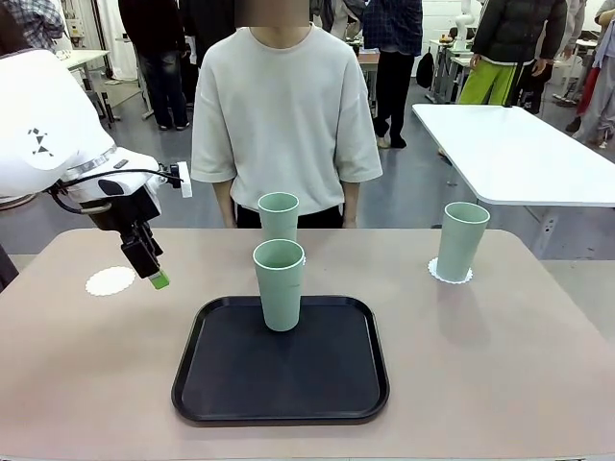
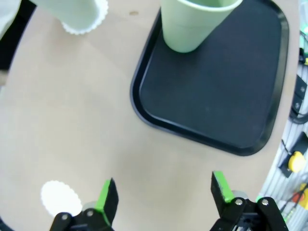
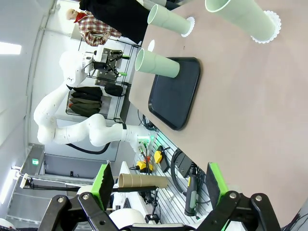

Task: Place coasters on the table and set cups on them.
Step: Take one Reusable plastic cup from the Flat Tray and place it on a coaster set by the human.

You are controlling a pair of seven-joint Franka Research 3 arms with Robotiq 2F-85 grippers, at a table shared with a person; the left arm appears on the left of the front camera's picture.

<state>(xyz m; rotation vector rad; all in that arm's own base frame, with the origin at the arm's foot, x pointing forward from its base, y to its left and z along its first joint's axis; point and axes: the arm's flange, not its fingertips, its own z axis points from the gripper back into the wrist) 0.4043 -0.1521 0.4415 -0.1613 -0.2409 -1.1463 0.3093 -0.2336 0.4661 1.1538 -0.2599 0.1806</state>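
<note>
Cups (image 1: 279,285) stand upright, mouths up, while left hand (image 2: 163,187) and right hand (image 3: 159,175) gape wide, empty.

A robotics lab, or perhaps a demonstration hall: a white robot arm (image 1: 48,125) reaches over a beige table (image 1: 538,365) facing a standing person (image 1: 285,115). Other people (image 1: 509,48) gather beyond a white-topped table (image 1: 509,144), and cables and tools (image 3: 189,192) fill a wire rack (image 3: 166,211).
</note>
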